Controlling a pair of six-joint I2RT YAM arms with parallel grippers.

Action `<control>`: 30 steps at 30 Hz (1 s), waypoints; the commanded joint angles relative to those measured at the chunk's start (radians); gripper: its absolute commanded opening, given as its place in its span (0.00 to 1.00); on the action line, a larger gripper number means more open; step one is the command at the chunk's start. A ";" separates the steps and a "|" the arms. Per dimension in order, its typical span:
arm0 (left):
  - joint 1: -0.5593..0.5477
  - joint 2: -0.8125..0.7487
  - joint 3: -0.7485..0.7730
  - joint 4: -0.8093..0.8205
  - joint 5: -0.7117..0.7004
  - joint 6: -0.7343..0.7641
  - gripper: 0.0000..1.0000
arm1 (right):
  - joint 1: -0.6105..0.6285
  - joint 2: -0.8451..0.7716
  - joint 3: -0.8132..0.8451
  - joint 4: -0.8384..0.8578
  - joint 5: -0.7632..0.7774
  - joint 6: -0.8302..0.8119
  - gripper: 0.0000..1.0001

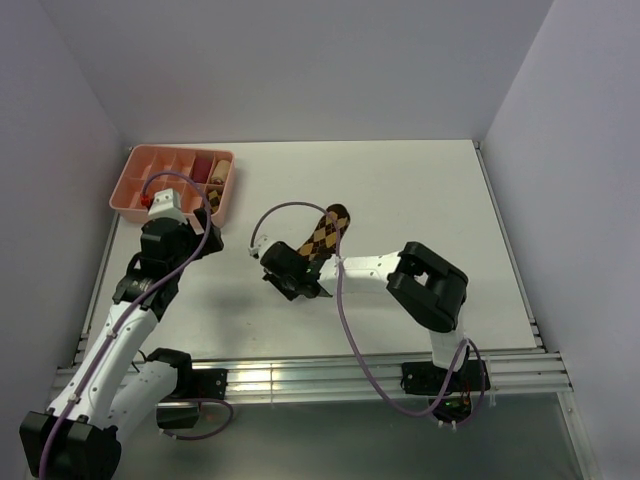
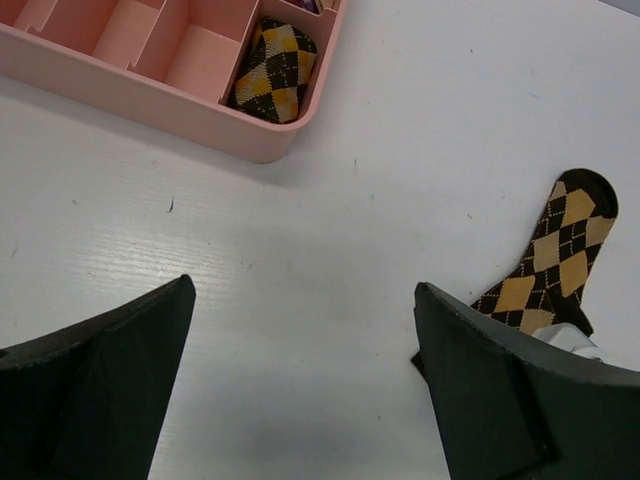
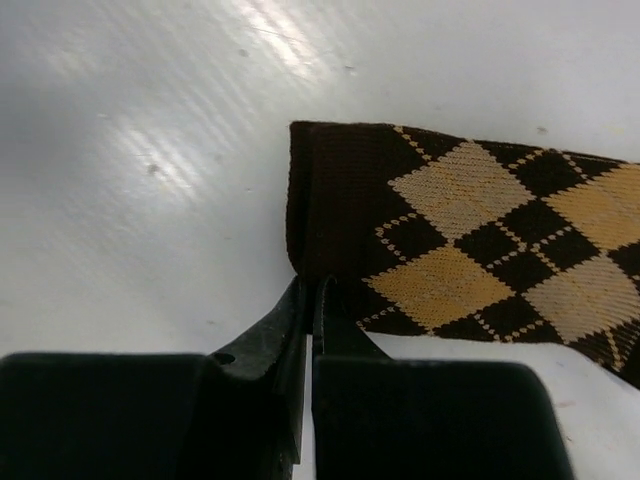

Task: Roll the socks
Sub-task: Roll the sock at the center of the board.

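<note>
- The flat sock (image 3: pixel 450 240) lay on the worktop (image 1: pixel 420 190). The right hand (image 3: pixel 312 300) was closed tight on its cuff corner.
- The left hand (image 2: pixel 302 290) hung wide open and empty, near the tray (image 2: pixel 180 120).
- Risk: so shallow a pinch could slip once rolling began, leaving the cuff flat.

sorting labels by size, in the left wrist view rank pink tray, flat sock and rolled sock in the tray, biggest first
1. pink tray, largest, though cropped by the frame
2. flat sock, lower end hidden
3. rolled sock, smallest, though it lies farther from the camera
</note>
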 commanded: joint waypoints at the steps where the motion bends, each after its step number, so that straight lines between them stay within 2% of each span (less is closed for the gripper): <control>1: 0.004 0.014 -0.002 0.055 0.039 0.016 0.96 | -0.017 0.023 0.026 -0.089 -0.236 0.061 0.00; 8: 0.004 0.077 0.000 0.046 0.122 -0.066 0.91 | -0.121 0.009 0.021 -0.020 -0.513 0.139 0.00; 16: -0.041 0.143 -0.028 0.040 0.181 -0.212 0.90 | -0.253 0.013 -0.077 0.173 -0.874 0.308 0.00; 23: -0.132 0.177 -0.074 0.061 0.174 -0.280 0.88 | -0.350 0.065 -0.183 0.467 -1.081 0.501 0.00; 26: -0.157 0.186 -0.092 0.063 0.181 -0.301 0.86 | -0.379 0.082 -0.215 0.539 -1.132 0.578 0.00; 30: -0.170 0.186 -0.117 0.068 0.202 -0.326 0.82 | -0.414 0.121 -0.257 0.721 -1.190 0.724 0.00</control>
